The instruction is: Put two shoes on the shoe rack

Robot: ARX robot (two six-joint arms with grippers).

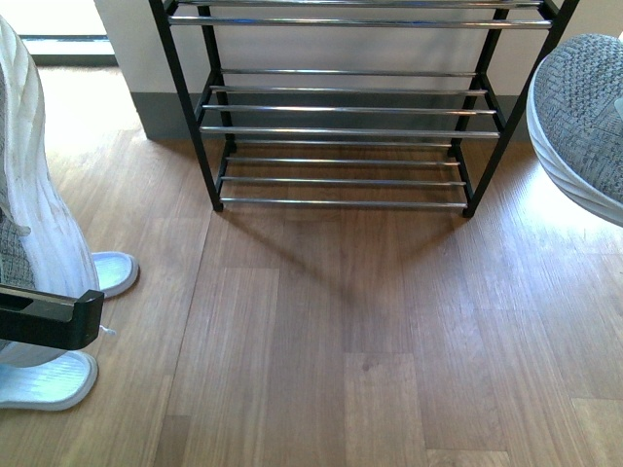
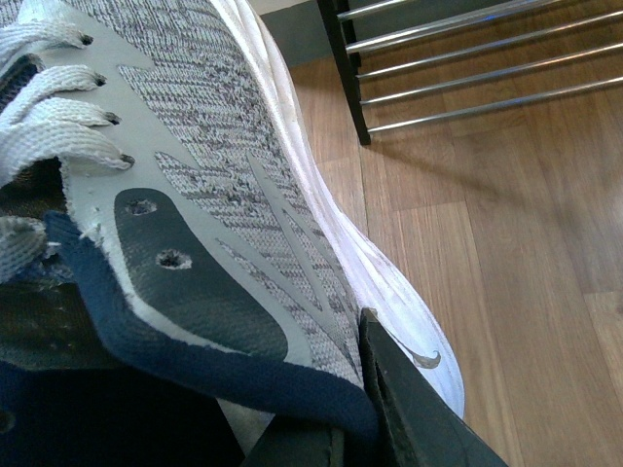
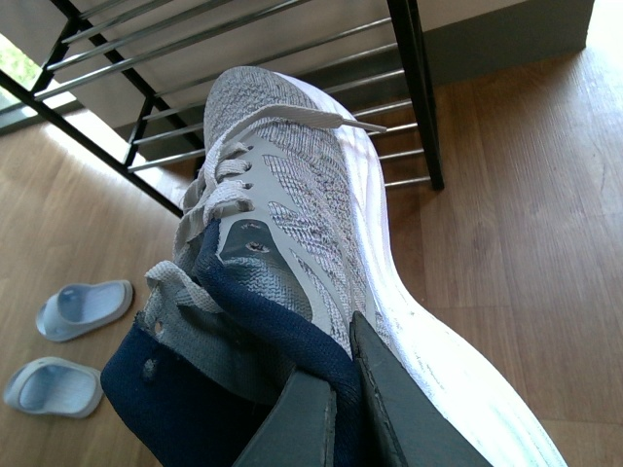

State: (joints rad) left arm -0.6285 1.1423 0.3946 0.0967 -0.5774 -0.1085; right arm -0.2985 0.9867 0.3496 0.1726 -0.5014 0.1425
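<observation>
Grey knit and white foam fill both edges of the front view. The left shoe point(image 1: 34, 209) hangs at the left edge with its ribbed white sole turned to the camera. The right shoe point(image 1: 584, 112) comes in toe-first at the upper right.

Between them, further off, the shoe rack point(image 1: 341, 131) stands on the wooden floor point(image 1: 331, 331) against a pale wall point(image 1: 127, 49) with a grey skirting. Two pale slippers point(image 1: 115, 272) lie on the floor at the near left, partly hidden behind the left shoe. Both show whole in the right wrist view.

The front view gives only a black bar of the left gripper point(image 2: 355, 428). The left wrist view shows its jaws pinched on the shoe's navy collar at the heel, one finger against the outer side and the other inside. The rack's foot lies beyond the white sole. The right gripper point(image 3: 341, 389) is likewise clamped on the navy collar of its shoe. That shoe's laces hang loose and its toe points at the rack's lower rods.
</observation>
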